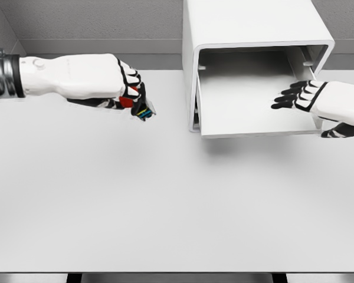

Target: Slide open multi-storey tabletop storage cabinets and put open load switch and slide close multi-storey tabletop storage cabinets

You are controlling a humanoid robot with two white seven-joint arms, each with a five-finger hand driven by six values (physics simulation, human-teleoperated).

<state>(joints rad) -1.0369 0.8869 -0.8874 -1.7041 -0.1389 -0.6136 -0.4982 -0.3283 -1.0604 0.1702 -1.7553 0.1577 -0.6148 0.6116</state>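
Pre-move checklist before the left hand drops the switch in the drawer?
1. Drawer slid out of the cabinet: ok.
2. Load switch gripped in the left hand: ok.
3. Drawer floor free of other items: ok.
4. Right hand out of the drop zone: not ok, its fingers reach over the drawer's right side.
5. Table path from left hand to drawer clear: ok.
6. Switch grip firmness: cannot tell.
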